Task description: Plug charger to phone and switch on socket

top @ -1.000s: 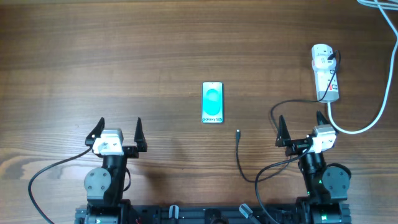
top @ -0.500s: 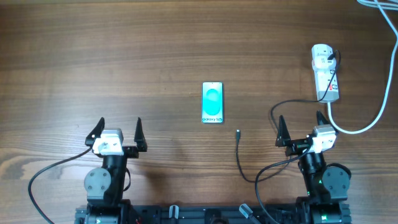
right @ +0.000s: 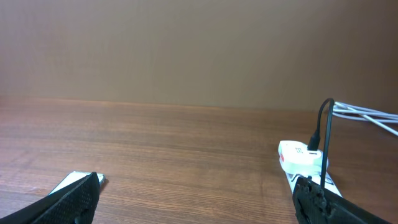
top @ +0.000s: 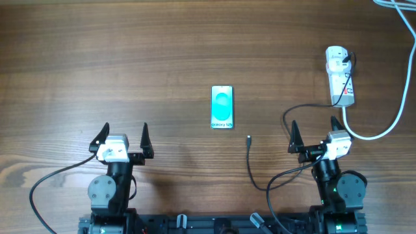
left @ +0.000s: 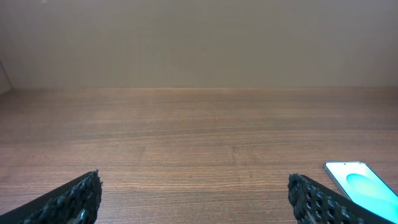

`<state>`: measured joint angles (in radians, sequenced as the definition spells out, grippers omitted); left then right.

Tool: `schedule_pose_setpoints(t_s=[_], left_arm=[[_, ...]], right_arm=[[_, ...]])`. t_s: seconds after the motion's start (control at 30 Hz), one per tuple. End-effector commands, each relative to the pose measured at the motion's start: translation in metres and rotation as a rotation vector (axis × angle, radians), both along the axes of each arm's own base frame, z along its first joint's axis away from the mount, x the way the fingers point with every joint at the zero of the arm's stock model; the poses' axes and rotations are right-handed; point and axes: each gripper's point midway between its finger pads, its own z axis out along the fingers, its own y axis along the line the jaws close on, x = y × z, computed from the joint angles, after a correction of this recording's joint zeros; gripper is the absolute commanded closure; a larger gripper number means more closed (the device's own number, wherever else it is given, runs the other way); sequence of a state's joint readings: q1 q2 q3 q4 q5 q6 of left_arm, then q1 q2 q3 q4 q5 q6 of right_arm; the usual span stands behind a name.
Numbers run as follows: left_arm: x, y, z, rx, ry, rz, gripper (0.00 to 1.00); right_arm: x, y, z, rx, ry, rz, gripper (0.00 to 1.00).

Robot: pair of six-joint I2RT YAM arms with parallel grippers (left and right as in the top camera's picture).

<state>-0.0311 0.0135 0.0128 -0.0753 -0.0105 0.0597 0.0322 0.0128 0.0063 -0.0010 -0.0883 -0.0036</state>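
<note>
The phone (top: 222, 107) lies flat at the table's middle, cyan screen up; its corner shows in the left wrist view (left: 360, 186) and the right wrist view (right: 78, 179). The charger cable (top: 251, 162) runs from the socket (top: 339, 84) in a loop to its metal tip (top: 249, 138), just right of and below the phone. The white socket also shows in the right wrist view (right: 301, 158) with a black plug in it. My left gripper (top: 122, 135) is open and empty at front left. My right gripper (top: 313, 129) is open and empty at front right, below the socket.
A thick white cord (top: 390, 123) curves from the socket to the table's right edge and back corner. The robot bases and their black cables (top: 58, 175) sit along the front edge. A plain wall stands beyond the table's far edge (left: 199, 88).
</note>
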Motion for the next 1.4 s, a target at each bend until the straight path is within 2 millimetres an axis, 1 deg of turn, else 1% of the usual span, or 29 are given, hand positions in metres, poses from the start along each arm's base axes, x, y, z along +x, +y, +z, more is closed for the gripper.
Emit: schedule_pose_setpoints(t_s=[0.0,0.2,0.27,0.3,0.37,0.4,0.43,0.47,0.53,0.6,0.67,0.73,0.77,0.8,0.83,0.9,0.97,1.0,1.07,1.13,1.17,1.23,1.27,1.3,1.33,1.37], left_arm=[[0.0,-0.001,-0.001,0.015,-0.005,-0.003,0.0],[0.0,-0.001,-0.001,0.015,-0.006,-0.003,0.0],[0.0,-0.001,0.014,0.006,-0.063,-0.005,0.0],[-0.001,-0.017,0.012,-0.037,-0.056,-0.097,0.0],[-0.007,-0.045,0.004,-0.066,-0.016,-0.261,0.0],[-0.008,-0.05,0.005,-0.067,-0.017,-0.292,0.0],[-0.008,-0.05,0.009,-0.065,-0.036,-0.292,0.0],[-0.008,-0.05,0.019,-0.061,-0.075,-0.294,0.0],[-0.009,-0.05,0.044,-0.049,-0.182,-0.298,0.0],[-0.015,-0.05,0.075,-0.034,-0.314,-0.301,0.0],[-0.023,-0.05,0.101,-0.022,-0.422,-0.303,0.0],[-0.03,-0.049,0.122,-0.014,-0.483,-0.302,0.0],[-0.035,-0.049,0.137,-0.013,-0.495,-0.302,0.0],[-0.035,-0.049,0.151,-0.016,-0.469,-0.301,0.0],[-0.032,-0.049,0.158,-0.024,-0.4,-0.3,0.0],[-0.021,-0.05,0.163,-0.042,-0.235,-0.297,0.0],[-0.005,-0.051,0.164,-0.062,0.002,-0.297,0.0],[0.001,-0.059,0.165,-0.083,0.128,-0.339,0.0],[0.012,-0.069,0.168,-0.106,0.217,-0.395,0.0],[0.019,-0.085,0.168,-0.13,0.25,-0.489,0.0],[0.026,-0.087,0.165,-0.146,0.277,-0.498,0.0],[0.037,-0.085,0.161,-0.158,0.355,-0.478,0.0],[0.044,-0.08,0.162,-0.16,0.41,-0.439,0.0],[0.053,-0.069,0.164,-0.156,0.504,-0.366,0.0],[0.056,-0.061,0.165,-0.15,0.579,-0.312,0.0],[0.057,-0.046,0.165,-0.15,0.713,-0.205,0.0]], right_arm=[[0.0,0.0,0.002,0.011,-0.008,-0.004,0.0],[0.0,0.0,0.002,0.011,-0.008,-0.004,0.0],[0.0,0.0,0.002,0.011,-0.008,-0.004,0.0],[0.0,0.0,0.002,0.011,-0.008,-0.004,0.0],[0.0,0.0,0.002,0.011,-0.008,-0.004,0.0],[0.0,0.0,0.002,0.011,-0.008,-0.004,0.0],[0.0,0.0,0.002,0.011,-0.008,-0.004,0.01],[0.0,0.0,0.002,0.011,-0.008,-0.004,0.0],[0.0,0.0,0.002,0.011,-0.008,-0.004,0.0],[0.0,0.0,0.002,0.011,-0.008,-0.004,0.0],[0.0,0.0,0.002,0.011,-0.008,-0.004,0.0],[0.0,0.0,0.002,0.011,-0.008,-0.004,0.0],[0.0,0.0,0.002,0.011,-0.008,-0.004,0.0],[0.0,0.0,0.002,0.011,-0.008,-0.004,0.0],[0.0,0.0,0.002,0.011,-0.008,-0.004,0.0],[0.0,0.0,0.002,0.011,-0.008,-0.004,0.0],[0.0,0.0,0.002,0.011,-0.008,-0.004,0.0],[0.0,0.0,0.002,0.011,-0.008,-0.004,0.0],[0.0,0.0,0.002,0.011,-0.008,-0.004,0.0],[0.0,0.0,0.002,0.011,-0.008,-0.004,0.0],[0.0,0.0,0.002,0.011,-0.008,-0.004,0.0],[0.0,0.0,0.002,0.011,-0.008,-0.004,0.0],[0.0,0.0,0.002,0.011,-0.008,-0.004,0.0],[0.0,0.0,0.002,0.011,-0.008,-0.004,0.0],[0.0,0.0,0.002,0.011,-0.008,-0.004,0.0],[0.0,0.0,0.002,0.011,-0.008,-0.004,0.0]])
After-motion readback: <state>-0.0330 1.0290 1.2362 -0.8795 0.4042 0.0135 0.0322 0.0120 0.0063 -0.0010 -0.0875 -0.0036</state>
